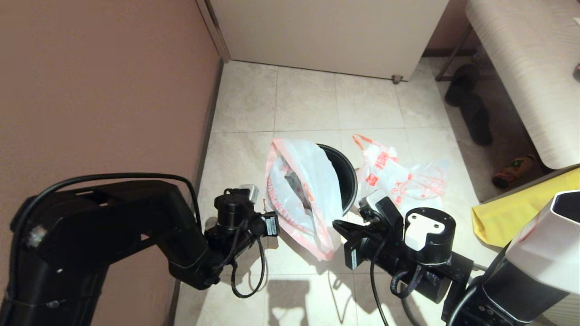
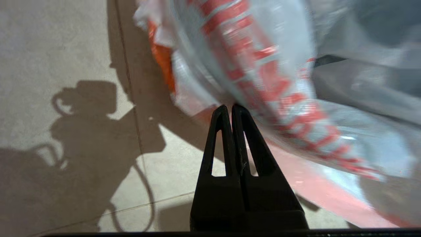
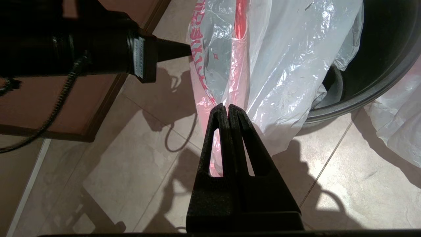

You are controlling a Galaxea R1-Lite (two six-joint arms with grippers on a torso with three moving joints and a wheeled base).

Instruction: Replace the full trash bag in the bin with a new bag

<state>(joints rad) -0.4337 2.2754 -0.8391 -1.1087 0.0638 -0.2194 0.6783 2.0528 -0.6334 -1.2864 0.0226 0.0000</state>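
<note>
Both grippers sit low in the head frame, fingers pressed together on the pale-orange hem of the new bag (image 1: 303, 190): the left gripper (image 1: 272, 225) at its left edge, the right gripper (image 1: 339, 226) at its lower right. Draped over the bin (image 1: 346, 174) at frame centre, the bag spills onto the floor tiles (image 1: 308, 99). Only the head view shows the full trash bag (image 1: 394, 174), right of the bin; the head and right wrist views both show the bin's dark inside (image 3: 378, 52).

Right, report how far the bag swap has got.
Done: the full trash bag lies on the floor beside the bin. In hand: both claws, left and right, pinch the new bag, draped half over the rim. Left: seating it inside.
</note>
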